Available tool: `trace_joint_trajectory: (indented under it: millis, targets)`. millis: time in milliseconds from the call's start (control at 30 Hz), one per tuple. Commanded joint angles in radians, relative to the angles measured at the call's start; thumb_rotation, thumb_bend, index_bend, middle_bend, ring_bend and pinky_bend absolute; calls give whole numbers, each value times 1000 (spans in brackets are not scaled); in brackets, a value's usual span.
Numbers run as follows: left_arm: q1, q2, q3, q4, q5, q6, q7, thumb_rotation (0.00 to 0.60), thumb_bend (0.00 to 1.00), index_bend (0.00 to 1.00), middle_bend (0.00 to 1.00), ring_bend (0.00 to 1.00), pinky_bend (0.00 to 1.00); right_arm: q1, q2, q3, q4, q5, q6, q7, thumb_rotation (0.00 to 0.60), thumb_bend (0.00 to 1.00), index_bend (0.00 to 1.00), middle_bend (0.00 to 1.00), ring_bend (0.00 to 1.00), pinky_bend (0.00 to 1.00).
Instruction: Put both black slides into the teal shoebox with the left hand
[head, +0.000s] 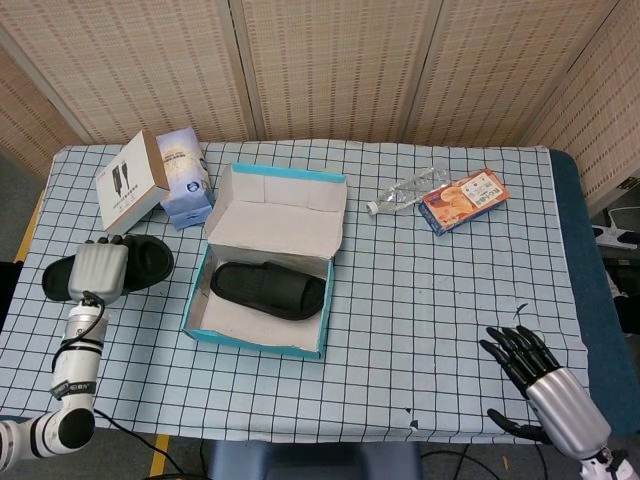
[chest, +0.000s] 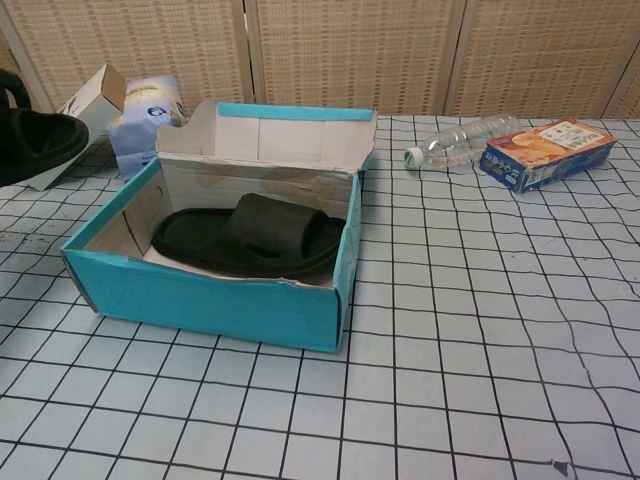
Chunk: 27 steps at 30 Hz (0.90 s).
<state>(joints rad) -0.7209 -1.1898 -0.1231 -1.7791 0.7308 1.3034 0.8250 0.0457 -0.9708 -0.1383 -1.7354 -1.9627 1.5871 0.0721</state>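
The table (head: 440, 330), covered in a checked cloth, stands before woven screens (head: 330, 65); its right and near areas are bare cloth, giving open room. The teal shoebox (head: 262, 345) sits left of centre with its lid flap upright at the far side, and one black slide (head: 268, 289) lies flat inside it. The second slide (head: 140, 262) is left of the shoebox, apart from its wall, gripped from above by the left hand (head: 97, 270); in the chest view this slide (chest: 35, 145) hangs raised above the cloth. The right hand (head: 540, 380) is at the near right corner, fingers spread, holding nothing. A white box (head: 130, 185), a blue-white packet (head: 185, 170), a plastic bottle (head: 405, 190) and an orange carton (head: 463, 199) line the far edge.
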Motion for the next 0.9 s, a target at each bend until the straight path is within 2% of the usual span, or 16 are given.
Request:
trace_joint_trajectory:
  millis: [33, 267, 467, 567, 667, 900]
  targets:
    - [-11, 49, -15, -133, 33, 3, 24, 600, 418, 491, 628, 582, 553, 7, -10, 0, 5, 7, -13, 3, 528, 153, 0, 0, 0, 0]
    - [-57, 25, -13, -302, 69, 12, 114, 600, 418, 490, 627, 582, 553, 26, -27, -3, 28, 18, -44, 32, 528, 153, 0, 0, 0, 0]
    - [-112, -89, -9, -315, 56, 21, 206, 600, 420, 490, 627, 582, 553, 34, -30, -10, 52, 19, -47, 69, 528, 153, 0, 0, 0, 0]
    - [-142, -171, 5, -271, 52, 13, 249, 600, 419, 490, 627, 582, 552, 35, -31, -14, 67, 22, -45, 87, 528, 153, 0, 0, 0, 0]
    - [-162, -272, 30, -172, 97, 16, 278, 600, 419, 491, 627, 582, 549, 35, -31, -19, 78, 26, -46, 100, 528, 153, 0, 0, 0, 0]
    - [-166, -405, 76, 0, 186, 28, 305, 600, 418, 494, 627, 581, 540, 30, -25, -20, 93, 40, -31, 114, 528, 152, 0, 0, 0, 0]
